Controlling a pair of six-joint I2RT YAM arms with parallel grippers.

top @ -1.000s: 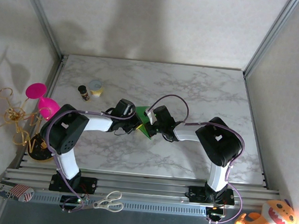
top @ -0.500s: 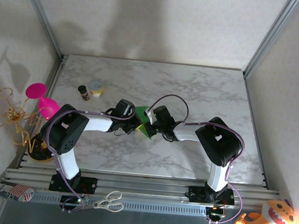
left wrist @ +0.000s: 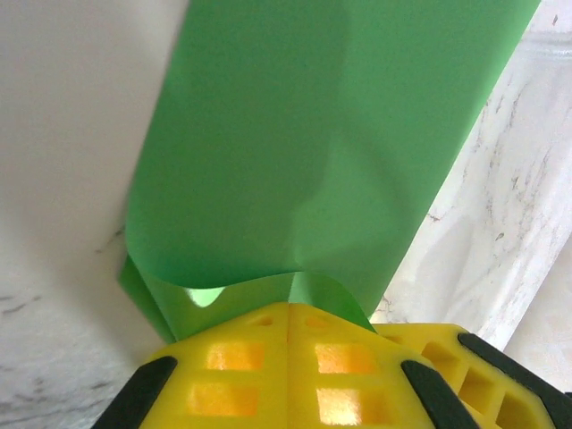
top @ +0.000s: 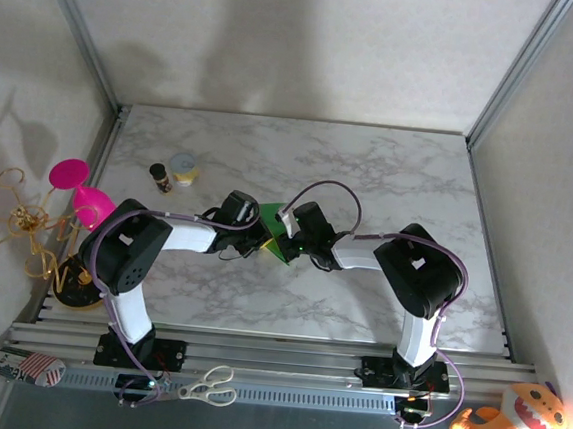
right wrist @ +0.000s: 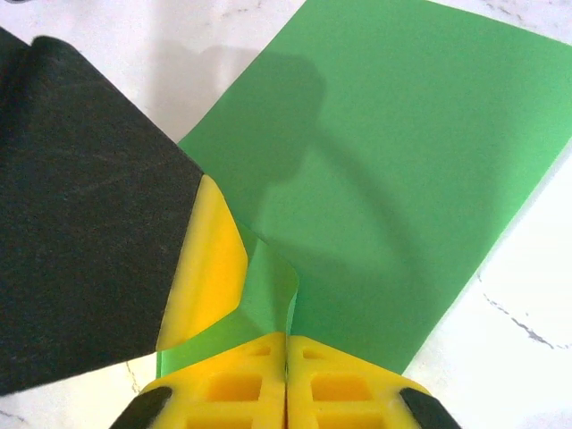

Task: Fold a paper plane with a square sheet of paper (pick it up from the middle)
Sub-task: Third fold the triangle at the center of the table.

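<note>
Though pinched by the left gripper (left wrist: 288, 308) and right gripper (right wrist: 286, 338), both clamped on the square sheet of paper (left wrist: 313, 134) near the middle of the bench (top: 390, 173), showed only a loose bend; seemingly left every dart crease undone.

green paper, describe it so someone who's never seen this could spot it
On the marble table, look at the middle. There the left gripper and the right gripper meet, both pinching the green paper. It is bright green and partly folded, unlike the small dark bottle and round tin at far left.
</note>
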